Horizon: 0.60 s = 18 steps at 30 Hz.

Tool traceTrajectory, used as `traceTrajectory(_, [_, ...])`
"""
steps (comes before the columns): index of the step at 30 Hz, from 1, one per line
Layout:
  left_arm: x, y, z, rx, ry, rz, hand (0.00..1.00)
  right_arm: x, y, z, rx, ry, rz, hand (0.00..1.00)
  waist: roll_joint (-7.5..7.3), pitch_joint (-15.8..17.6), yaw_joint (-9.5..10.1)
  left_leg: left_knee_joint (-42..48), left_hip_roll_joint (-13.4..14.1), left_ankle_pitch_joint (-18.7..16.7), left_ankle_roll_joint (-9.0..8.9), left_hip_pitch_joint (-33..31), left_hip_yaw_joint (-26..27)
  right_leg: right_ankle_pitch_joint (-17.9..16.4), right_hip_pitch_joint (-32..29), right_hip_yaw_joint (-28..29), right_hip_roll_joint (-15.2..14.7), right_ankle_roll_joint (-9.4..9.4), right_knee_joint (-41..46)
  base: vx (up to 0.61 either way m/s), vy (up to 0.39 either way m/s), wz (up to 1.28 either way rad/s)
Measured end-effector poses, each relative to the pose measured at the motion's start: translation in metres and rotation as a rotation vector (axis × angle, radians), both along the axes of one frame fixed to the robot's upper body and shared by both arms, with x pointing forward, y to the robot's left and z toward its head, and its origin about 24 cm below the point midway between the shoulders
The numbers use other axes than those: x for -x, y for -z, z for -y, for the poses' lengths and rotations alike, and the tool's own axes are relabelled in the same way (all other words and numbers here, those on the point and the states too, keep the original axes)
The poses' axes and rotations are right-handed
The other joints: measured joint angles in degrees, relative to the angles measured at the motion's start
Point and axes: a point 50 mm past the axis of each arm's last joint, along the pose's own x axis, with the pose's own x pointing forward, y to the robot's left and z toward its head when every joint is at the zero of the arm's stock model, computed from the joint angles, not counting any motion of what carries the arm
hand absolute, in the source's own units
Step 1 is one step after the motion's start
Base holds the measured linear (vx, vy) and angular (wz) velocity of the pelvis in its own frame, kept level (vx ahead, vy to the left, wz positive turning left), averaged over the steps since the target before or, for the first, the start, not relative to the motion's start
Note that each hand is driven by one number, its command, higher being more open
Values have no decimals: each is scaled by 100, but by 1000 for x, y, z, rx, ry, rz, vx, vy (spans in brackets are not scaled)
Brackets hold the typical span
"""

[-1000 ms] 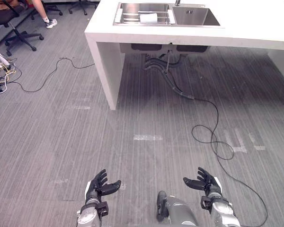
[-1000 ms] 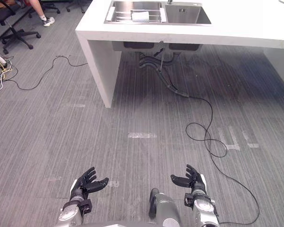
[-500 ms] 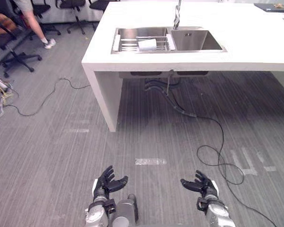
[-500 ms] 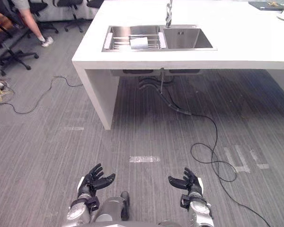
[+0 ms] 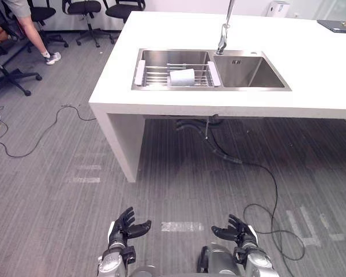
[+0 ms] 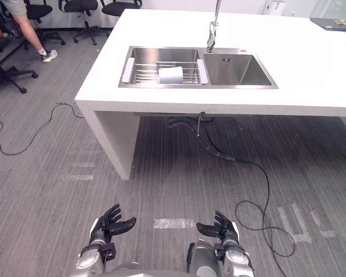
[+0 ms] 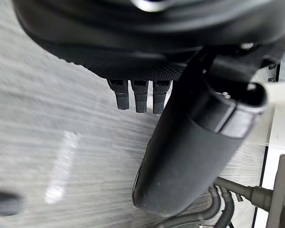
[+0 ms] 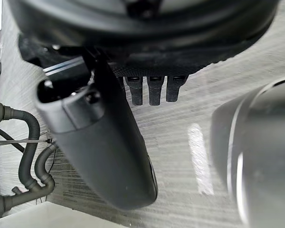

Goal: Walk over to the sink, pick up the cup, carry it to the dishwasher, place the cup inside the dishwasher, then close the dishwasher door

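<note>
Nearest, the left hand (image 5: 126, 227) and right hand (image 5: 237, 228) are hanging low over the floor, fingers spread and holding nothing. Beyond them, the tabletop (image 5: 317, 69) is sitting closer in view than a second ago, so the walk is progressing. Farther on, the cup (image 5: 182, 77) is lying on its side on the rack (image 5: 155, 74) in the sink (image 5: 251, 72), well beyond reach.
</note>
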Motion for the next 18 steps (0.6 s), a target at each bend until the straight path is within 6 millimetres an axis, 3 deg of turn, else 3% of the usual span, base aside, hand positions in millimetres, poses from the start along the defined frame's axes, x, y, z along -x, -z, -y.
traceTrajectory(1, [-2, -1, 6, 17, 2, 10, 90, 2, 0, 7, 18, 4, -13, 90, 187, -82, 13, -11, 223, -1, -8, 4, -79, -76, 51, -78, 212, -104, -38, 462, -218, 0])
traceTrajectory(3, [-12, -13, 13, 30, 9, 80, 90, -2, -2, 11, 35, 9, 1, 90, 321, -98, -2, 82, 423, 50, -93, 1, -142, -239, 109, -179, 395, -245, -46, 423, -212, -3])
traceTrajectory(4, [-22, -24, 18, 33, 33, 144, 90, 0, -2, 13, 39, 19, -4, 90, 349, -89, -11, 353, 508, 169, -250, -63, -275, -314, 297, -273, 461, -303, -139, 378, -217, 25])
traceTrajectory(6, [-34, -48, 30, 50, 68, 264, 90, 8, -1, 12, 43, 17, -7, 90, 387, -50, -22, 1714, 624, 402, -476, -473, -402, -379, 829, -409, 531, -329, -455, 374, -202, 31])
traceTrajectory(7, [-41, -65, 38, 70, 82, 350, 90, 13, -2, 11, 45, 10, -4, 90, 388, -28, 20, 2941, 731, 759, -520, -976, -396, -384, 1236, -427, 554, -337, -745, 282, -111, 15])
traceTrajectory(9, [-48, -95, 47, 91, 99, 498, 90, 14, -5, 7, 43, 5, 21, 90, 422, -19, 74, 4108, 988, 661, -545, -1607, -209, -415, 1674, -428, 653, -373, -1114, 234, -58, -5])
traceTrajectory(10, [-51, -114, 51, 99, 115, 589, 90, 11, -8, 5, 42, 3, 41, 90, 444, -26, 121, 4313, 1096, 554, -440, -1941, -128, -498, 1865, -390, 701, -424, -1270, 235, 7, -21])
traceTrajectory(12, [-55, -141, 55, 107, 122, 715, 90, 7, -11, 3, 41, 0, 67, 90, 461, -37, 196, 4160, 1157, 345, -365, -2293, 49, -580, 2019, -317, 696, -363, -1377, 193, 58, -20])
traceTrajectory(15, [-56, -172, 54, 85, 107, 869, 90, 5, -11, 4, 49, -1, 71, 90, 459, -37, 297, 2593, 786, 227, -243, -2481, 84, -721, 2214, -188, 538, -137, -1426, 273, 185, -11])
traceTrajectory(16, [-55, -180, 54, 69, 87, 911, 90, 6, -11, 7, 64, -4, 67, 90, 595, -92, 304, 1354, 587, 676, -184, -2380, 7, -828, 2199, -131, 492, 32, -1300, 217, 180, -9])
traceTrajectory(17, [-55, -183, 54, 65, 70, 931, 90, 5, -10, 8, 66, -8, 59, 90, 589, -55, 342, 1194, 541, 1038, 48, -2288, 46, -884, 2182, -28, 500, 164, -1187, 277, 206, -7])
traceTrajectory(18, [-55, -188, 49, 40, 47, 949, 90, 7, -6, 3, 57, -27, 38, 90, 417, -52, 344, 1007, 325, 1084, 115, -2147, 155, -892, 2208, 310, 372, 180, -1268, 265, 176, 6])
